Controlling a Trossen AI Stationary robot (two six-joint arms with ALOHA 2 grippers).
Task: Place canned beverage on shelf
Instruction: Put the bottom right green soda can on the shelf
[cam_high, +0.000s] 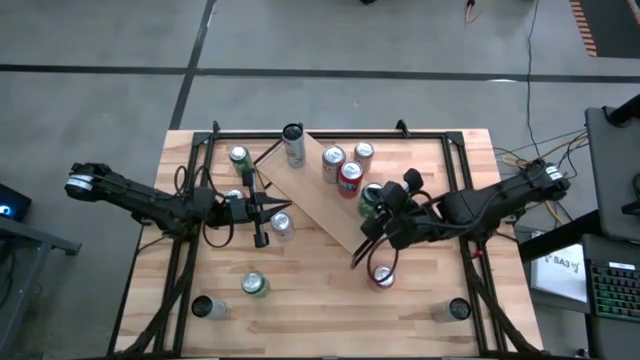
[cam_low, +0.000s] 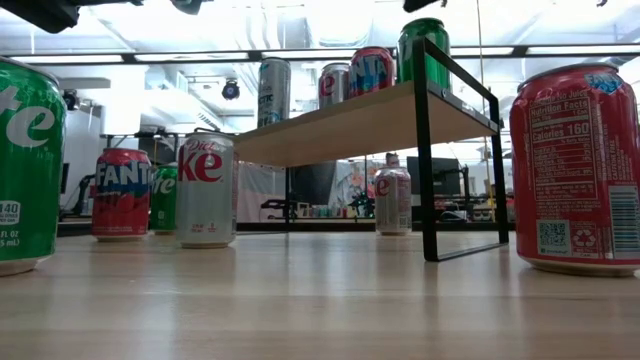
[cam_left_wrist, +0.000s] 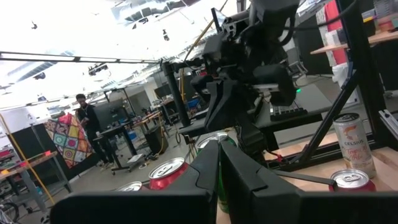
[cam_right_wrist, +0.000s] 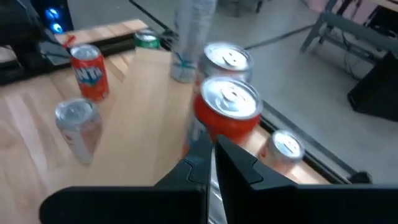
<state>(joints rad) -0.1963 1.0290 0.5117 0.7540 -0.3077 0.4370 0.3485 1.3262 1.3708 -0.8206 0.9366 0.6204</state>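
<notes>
The shelf (cam_high: 318, 205) lies slantwise across the table's middle, a light-wood board on thin black end frames (cam_low: 425, 150). Several cans stand on it: a tall silver one (cam_high: 293, 145) at its far end, a red one (cam_high: 349, 178) with one more behind it, and a green one (cam_high: 370, 195) at its near end. My right gripper (cam_high: 380, 202) hangs shut just above the green can (cam_low: 423, 50), clear of its top, pointing at the red can (cam_right_wrist: 227, 109). My left gripper (cam_high: 274, 207) waits shut above the table, left of the shelf.
Loose cans stand on the table: a silver Diet Coke (cam_high: 282, 225) and a green can (cam_high: 240, 158) left of the shelf, and green (cam_high: 254, 284), silver (cam_high: 203, 307), red (cam_high: 382, 275) and silver (cam_high: 450, 310) cans toward the near edge. A black rail frame (cam_high: 330, 132) rings the tabletop.
</notes>
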